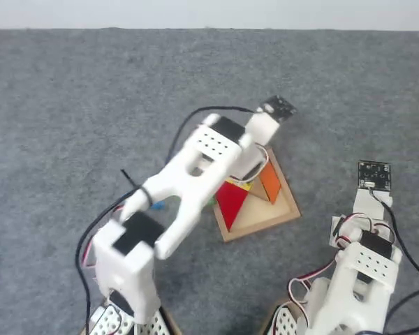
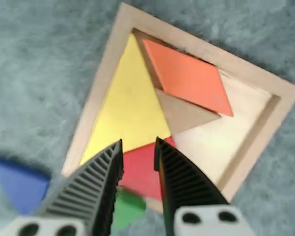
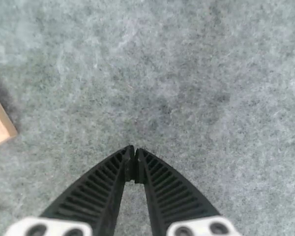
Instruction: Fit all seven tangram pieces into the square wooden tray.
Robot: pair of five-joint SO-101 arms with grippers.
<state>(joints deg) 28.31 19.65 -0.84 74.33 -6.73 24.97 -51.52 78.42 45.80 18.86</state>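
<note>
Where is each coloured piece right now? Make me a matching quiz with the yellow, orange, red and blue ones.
Things:
1. yellow piece
2. orange piece
3. red piece
4. blue piece

Places:
A. on the carpet, apart from the tray
B. in the tray, seen between the open left jaws
C. in the tray, a big triangle along one wall
D. in the tray, a four-sided piece near a corner

Pairs: 1-C, 2-D, 3-B, 4-A
</note>
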